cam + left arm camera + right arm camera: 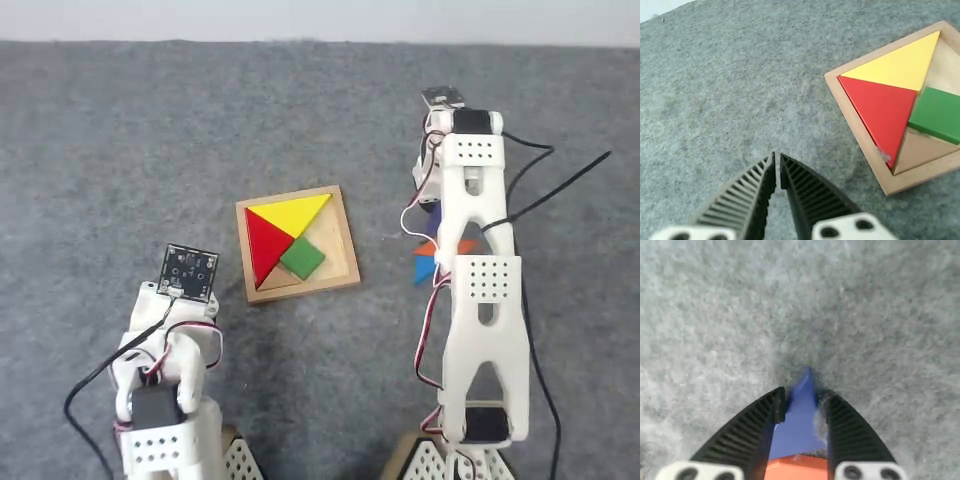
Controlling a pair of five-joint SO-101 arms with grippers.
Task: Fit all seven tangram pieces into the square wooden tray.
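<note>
**A:** High view?

**B:** Wooden tray (pixel 305 289) mid-felt (pixel 120 150), between the arms. Seated so far: yellow triangle (pixel 290 213) and red triangle (pixel 263 248) meeting along a diagonal; green square (pixel 302 257) touching both at the centre. Bare wood on the rest, so three in, four to go by my count. Right arm (pixel 480 290) stretched out beside the tray, over the loose stock: orange piece (pixel 428 247), light-blue piece (pixel 424 268) just beside it, dark-blue piece (pixel 431 208) farther out under the wrist. Left arm (pixel 165 380) folded near its base, probably to keep the tray approach free.

**A:** Left wrist?

**B:** Left gripper (pixel 777 157) clenched on nothing, tips together, above bare felt. Tray (pixel 862 134) off to one side, apart. Big triangles packed into a rim corner; sensible, since those two fix the layout.

**A:** Right wrist?

**B:** Dark-blue piece (pixel 800 425) point-forward in the mouth of the right gripper (pixel 804 395), felt beyond it; orange piece (pixel 795 467) just behind. Clamped or merely straddled: cannot tell. Edge-on hold makes sense; thin flat piece, only side faces to grab.

**A:** Risk?

**B:** Slipping or twisting in the hold; then jamming on the rim at drop-in.
</note>
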